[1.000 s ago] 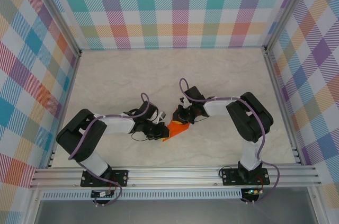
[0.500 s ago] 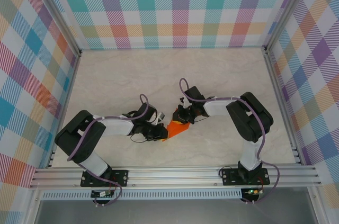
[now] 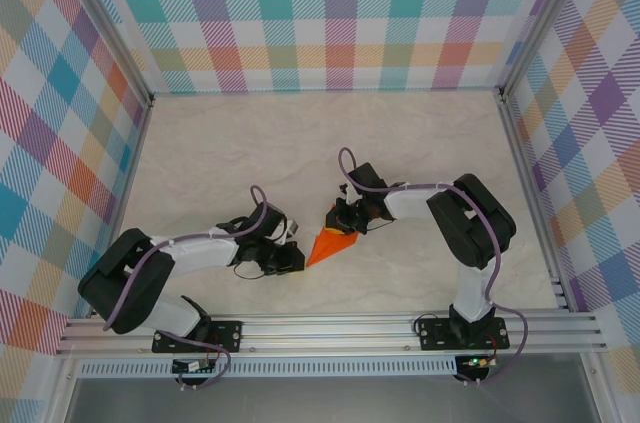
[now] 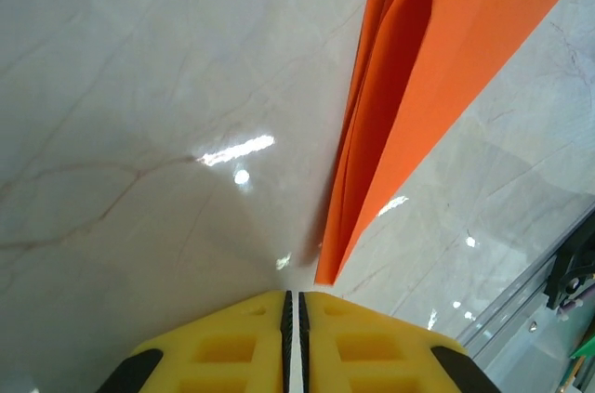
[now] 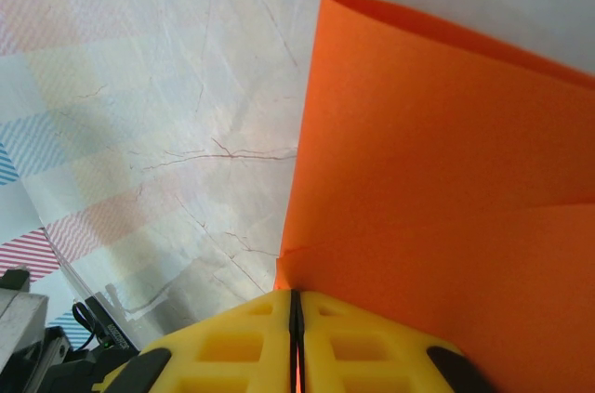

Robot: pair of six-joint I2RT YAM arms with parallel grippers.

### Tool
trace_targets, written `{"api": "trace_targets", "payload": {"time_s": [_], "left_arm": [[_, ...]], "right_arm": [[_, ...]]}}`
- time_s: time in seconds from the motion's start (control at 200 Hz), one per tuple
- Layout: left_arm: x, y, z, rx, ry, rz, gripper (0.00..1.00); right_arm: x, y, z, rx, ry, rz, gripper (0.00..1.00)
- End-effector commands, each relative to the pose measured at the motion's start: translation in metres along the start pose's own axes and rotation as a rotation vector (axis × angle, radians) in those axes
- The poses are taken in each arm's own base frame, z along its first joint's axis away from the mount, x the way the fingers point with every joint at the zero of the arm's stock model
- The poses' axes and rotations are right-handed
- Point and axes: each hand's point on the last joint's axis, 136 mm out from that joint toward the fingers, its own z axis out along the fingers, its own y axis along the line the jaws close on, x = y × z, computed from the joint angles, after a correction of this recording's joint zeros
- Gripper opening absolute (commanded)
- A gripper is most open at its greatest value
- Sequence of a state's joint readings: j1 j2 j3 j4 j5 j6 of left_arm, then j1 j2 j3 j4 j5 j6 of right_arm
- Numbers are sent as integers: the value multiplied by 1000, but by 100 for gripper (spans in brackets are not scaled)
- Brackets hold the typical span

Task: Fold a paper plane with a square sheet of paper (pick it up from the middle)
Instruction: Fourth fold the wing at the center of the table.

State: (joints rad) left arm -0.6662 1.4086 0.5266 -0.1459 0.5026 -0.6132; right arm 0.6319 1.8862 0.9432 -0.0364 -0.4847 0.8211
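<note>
- Pinching the wide end of the paper point(image 3: 330, 243), the right claw point(image 3: 339, 226) has its yellow fingers point(image 5: 372, 347) pressed together. In the right wrist view a thin orange sliver shows in the seam between them.
- The paper is bright orange and folded into a narrow pointed shape with layered flaps along one long edge.
- It lies on the pale marbled surface point(image 3: 250, 153), toward the near side and about midway across, between the two claws.
- Its sharp tip points to the near left, toward the left arm. The broad end faces the right claw.
- The left claw point(image 3: 297, 258) is pressed together with nothing between its fingers, and sits low over the surface just beside the tip.
- In the left wrist view the tip comes down right in front of that claw's fingertips, a little to their right. Whether tip and fingers touch cannot be told.
- In that same view the paper runs from the tip up and away to the right, with a soft shadow on the surface along its left edge.
- Both arms bend inward from their bases on the metal rail point(image 3: 330, 328) at the near edge, and plaid walls point(image 3: 330, 13) close in the other three sides.
</note>
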Motion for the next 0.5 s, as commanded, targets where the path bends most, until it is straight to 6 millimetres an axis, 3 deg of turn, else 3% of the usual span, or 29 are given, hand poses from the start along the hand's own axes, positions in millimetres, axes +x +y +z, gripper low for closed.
{"api": "trace_targets", "payload": {"time_s": [0.0, 0.11, 0.225, 0.375, 0.495], "left_arm": [[-9, -19, -17, 18, -41, 22, 13], [-30, -45, -27, 64, -99, 61, 14], [-48, -63, -23, 111, -122, 83, 14], [-61, -70, -3, 143, -93, 88, 15], [-64, -60, 14, 109, -58, 63, 14]], "right_arm": [[26, -79, 19, 241, 62, 100, 11], [24, -78, 19, 239, 60, 100, 11], [24, -78, 19, 242, 59, 102, 11], [23, -75, 19, 233, 59, 104, 11], [22, -74, 19, 233, 59, 108, 12]]}}
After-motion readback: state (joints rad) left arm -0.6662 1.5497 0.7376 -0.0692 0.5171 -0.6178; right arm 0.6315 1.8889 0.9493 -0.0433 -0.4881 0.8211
